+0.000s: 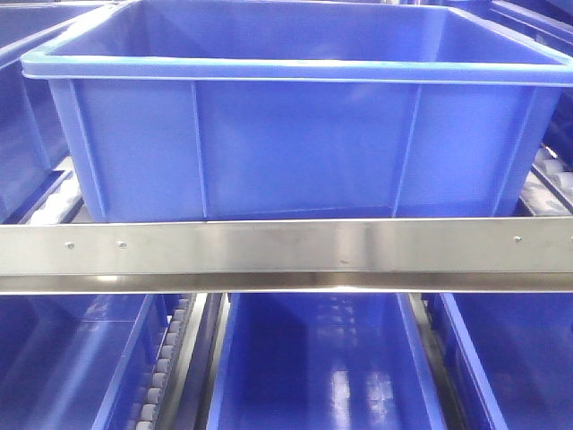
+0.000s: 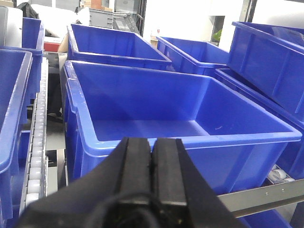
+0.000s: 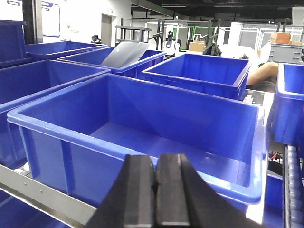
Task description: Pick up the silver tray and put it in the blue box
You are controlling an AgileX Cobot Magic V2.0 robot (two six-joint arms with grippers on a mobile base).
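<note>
A large empty blue box point(image 1: 295, 152) stands on the rack straight ahead, above a steel rail. In the left wrist view the blue box point(image 2: 228, 142) lies just beyond my left gripper point(image 2: 152, 142), whose black fingers are pressed together with nothing between them. The right gripper point(image 3: 155, 159) is likewise shut and empty, hovering before the near rim of the blue box point(image 3: 71, 128). A grey flat sheet, apparently the silver tray point(image 3: 124, 53), leans tilted in a far box at the back of the right wrist view. It does not show in the other views.
A steel rail point(image 1: 286, 255) crosses in front of the box. Roller tracks point(image 2: 35, 142) run beside it. Other blue boxes point(image 3: 199, 71) crowd the rack on both sides and behind, and more sit on the lower shelf point(image 1: 322, 367).
</note>
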